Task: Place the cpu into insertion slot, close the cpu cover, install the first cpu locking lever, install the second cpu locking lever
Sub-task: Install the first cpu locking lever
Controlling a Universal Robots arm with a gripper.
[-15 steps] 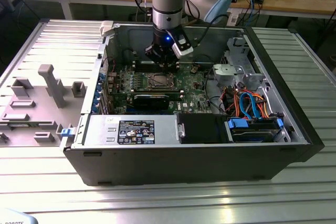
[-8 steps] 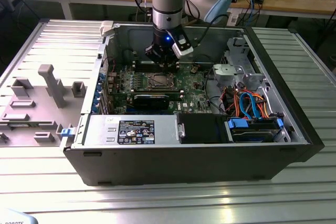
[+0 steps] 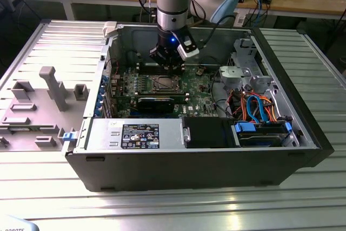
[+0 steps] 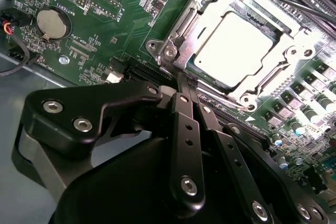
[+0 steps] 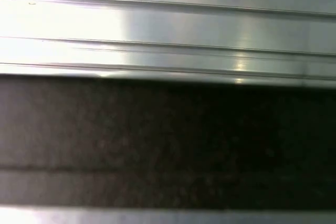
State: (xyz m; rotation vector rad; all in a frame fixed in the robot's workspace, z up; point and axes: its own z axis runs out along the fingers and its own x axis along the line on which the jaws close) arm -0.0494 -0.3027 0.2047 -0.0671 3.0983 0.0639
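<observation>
**Closed gripper poised at the edge of the loaded socket**

In the second wrist view the gripper (image 4: 185, 85) is matte black metal, its linkage arms studded with bright round screw heads; the two slim fingers (image 4: 185, 124) lie pressed together with no gap, holding nothing, and their tips reach the lower-left edge of the insertion slot (image 4: 173, 51). In the exterior view the gripper (image 3: 172, 67) hangs at upper centre, just above the socket, under the grey and light-blue arm.

The cpu (image 4: 233, 50) sits flat in the slot, upper right of centre in that wrist view: a rounded square with a dull silver top, washed pale by glare. The cpu cover (image 4: 294, 53), a thin stamped silvery frame with a large window, lies down around it, its rim bright and ridged.

Around them spreads the glossy green motherboard (image 4: 121, 19), speckled with tiny components and white lettering; "BATTERY" can be read beside the round silver coin cell (image 4: 53, 22) at upper left.

In the exterior view the board lies inside an open dark computer case (image 3: 303, 128), which rests on a ribbed aluminium table (image 3: 178, 209).
</observation>
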